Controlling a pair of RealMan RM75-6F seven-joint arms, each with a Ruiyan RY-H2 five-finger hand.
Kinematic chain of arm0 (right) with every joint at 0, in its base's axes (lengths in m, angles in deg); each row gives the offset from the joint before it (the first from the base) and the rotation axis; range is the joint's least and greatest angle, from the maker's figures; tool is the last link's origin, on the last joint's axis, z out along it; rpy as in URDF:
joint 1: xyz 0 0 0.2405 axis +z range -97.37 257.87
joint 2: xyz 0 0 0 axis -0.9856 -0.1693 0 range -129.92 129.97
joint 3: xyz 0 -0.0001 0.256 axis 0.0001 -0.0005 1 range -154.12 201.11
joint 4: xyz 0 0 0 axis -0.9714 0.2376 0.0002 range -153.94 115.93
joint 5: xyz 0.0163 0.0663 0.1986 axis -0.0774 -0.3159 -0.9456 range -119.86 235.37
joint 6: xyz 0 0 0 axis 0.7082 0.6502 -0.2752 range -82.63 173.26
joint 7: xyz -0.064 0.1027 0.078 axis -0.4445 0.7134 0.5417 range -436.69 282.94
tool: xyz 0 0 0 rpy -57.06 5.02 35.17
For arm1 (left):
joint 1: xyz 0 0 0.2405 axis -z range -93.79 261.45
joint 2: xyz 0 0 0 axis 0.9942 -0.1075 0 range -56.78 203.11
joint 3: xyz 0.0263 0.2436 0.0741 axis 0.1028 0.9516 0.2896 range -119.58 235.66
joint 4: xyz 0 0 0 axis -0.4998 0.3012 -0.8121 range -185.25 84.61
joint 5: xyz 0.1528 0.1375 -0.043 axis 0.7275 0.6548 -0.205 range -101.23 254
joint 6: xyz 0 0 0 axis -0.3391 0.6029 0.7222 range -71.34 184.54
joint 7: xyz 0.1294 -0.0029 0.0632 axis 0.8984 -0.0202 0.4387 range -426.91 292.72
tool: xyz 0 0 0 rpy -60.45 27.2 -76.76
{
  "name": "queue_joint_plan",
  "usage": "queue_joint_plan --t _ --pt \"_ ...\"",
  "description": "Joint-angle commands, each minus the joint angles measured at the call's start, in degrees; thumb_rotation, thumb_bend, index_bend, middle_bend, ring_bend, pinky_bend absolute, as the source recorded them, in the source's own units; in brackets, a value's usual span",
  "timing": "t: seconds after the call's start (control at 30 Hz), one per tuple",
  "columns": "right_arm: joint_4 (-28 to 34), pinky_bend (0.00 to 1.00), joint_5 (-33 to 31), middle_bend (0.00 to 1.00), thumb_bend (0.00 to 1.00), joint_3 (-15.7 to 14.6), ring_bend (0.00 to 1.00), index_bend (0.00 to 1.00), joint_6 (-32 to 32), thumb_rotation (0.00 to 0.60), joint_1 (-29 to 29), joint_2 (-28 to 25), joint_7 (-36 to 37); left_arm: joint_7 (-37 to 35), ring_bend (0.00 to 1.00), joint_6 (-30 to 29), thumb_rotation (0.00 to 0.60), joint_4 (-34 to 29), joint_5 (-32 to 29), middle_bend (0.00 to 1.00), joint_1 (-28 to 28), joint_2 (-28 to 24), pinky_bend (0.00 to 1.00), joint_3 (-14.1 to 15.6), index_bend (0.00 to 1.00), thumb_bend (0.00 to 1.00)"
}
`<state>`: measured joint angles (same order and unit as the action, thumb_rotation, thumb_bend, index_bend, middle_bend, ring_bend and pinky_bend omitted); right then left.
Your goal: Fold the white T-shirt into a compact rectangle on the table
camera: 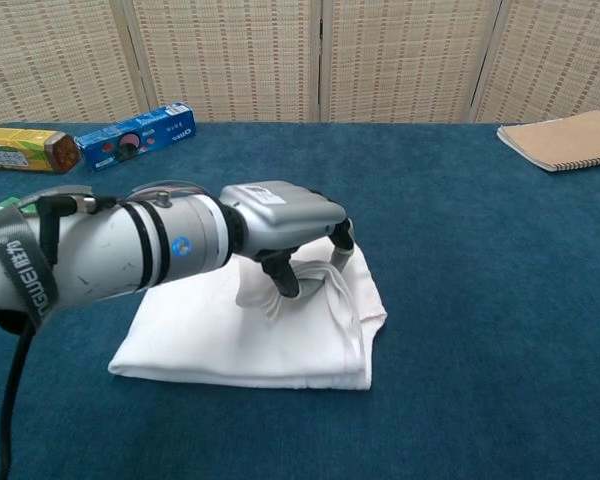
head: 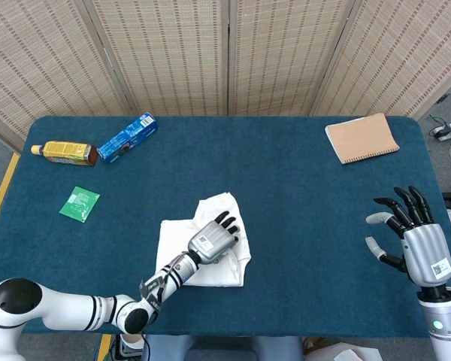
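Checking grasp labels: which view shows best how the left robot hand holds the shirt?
Chest view: the left robot hand shows side-on, fingers pinching a raised fold of the white T-shirt. Head view shows only the hand's back over the shirt.

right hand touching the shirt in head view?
No. The right hand hangs open over bare table near the right edge, well apart from the white T-shirt.

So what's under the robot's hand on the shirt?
The left hand pinches a fold of the white T-shirt. What lies beneath the shirt is covered.
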<state>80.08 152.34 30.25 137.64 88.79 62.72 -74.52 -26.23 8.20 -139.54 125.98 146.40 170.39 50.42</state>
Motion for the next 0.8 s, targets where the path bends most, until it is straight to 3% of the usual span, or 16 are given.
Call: queue_joint_plan --t 0.03,0.13,0.27,0.63,0.8 --pt "-0.03 0.0 0.0 0.27 0.24 0.05 0.08 0.45 0.09 0.6 -0.04 -0.09 0.09 0.54 0.07 -0.86 0.6 0.52 -0.41 0.19 0.22 0.64 0.0 0.28 0.5 0.51" --pt "-0.06 0.0 -0.08 0.27 0.24 0.13 0.08 0.45 0.25 0.6 -0.14 -0.26 0.29 1.47 0.01 -2.13 0.6 -0.29 -1.79 0.08 0.25 0.78 0.0 0.4 0.18 0.34" --pt "-0.05 0.0 -0.04 0.27 0.24 0.22 0.08 0.45 0.4 0.6 -0.18 -0.33 0.48 2.34 0.0 -4.28 0.6 -1.47 -2.13 0.02 0.18 1.1 0.0 0.36 0.03 0.3" --pt "0.02 0.0 0.44 0.27 0.24 0.4 0.09 0.45 0.38 0.6 0.08 -0.35 0.77 0.69 0.0 -7.43 0.6 -8.3 0.19 0.01 -1.02 -1.78 0.0 -0.25 0.0 0.3" --pt "-0.27 0.0 0.84 0.27 0.24 0.32 0.08 0.45 0.25 0.6 0.3 -0.14 1.18 0.09 0.0 -9.69 0.6 -12.21 4.08 0.01 -3.44 -6.19 0.0 2.39 0.0 0.3"
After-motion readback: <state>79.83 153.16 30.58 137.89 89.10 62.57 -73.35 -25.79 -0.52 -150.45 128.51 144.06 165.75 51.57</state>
